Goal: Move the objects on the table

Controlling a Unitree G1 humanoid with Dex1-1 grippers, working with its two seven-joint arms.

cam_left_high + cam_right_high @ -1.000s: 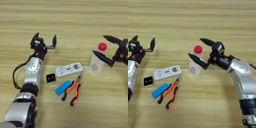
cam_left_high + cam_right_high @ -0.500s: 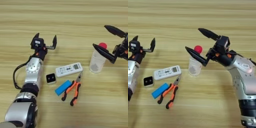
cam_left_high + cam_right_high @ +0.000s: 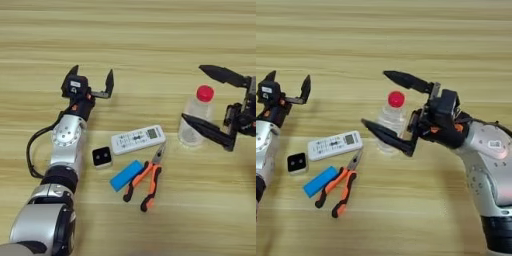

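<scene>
A clear plastic bottle (image 3: pixel 389 126) with a red cap (image 3: pixel 396 98) stands upright on the table (image 3: pixel 150 30), right of centre. My right gripper (image 3: pixel 374 98) is open wide above it. One finger reaches past the cap on the far side, and the other is high above the table, crossing my view of the bottle's body. I cannot tell whether either finger touches it. To the left lie a white remote control (image 3: pixel 137 139), a small black cube (image 3: pixel 102 157), a flat blue block (image 3: pixel 126 175) and orange-black pliers (image 3: pixel 146 180). My left gripper (image 3: pixel 91 80) is open, above and to the left of these things.
My left forearm (image 3: pixel 67 145) lies along the table's left side, right beside the black cube. My right arm (image 3: pixel 491 165) comes in from the lower right.
My right gripper has risen higher above the table, still open wide. The bottle and my left arm have not moved.
</scene>
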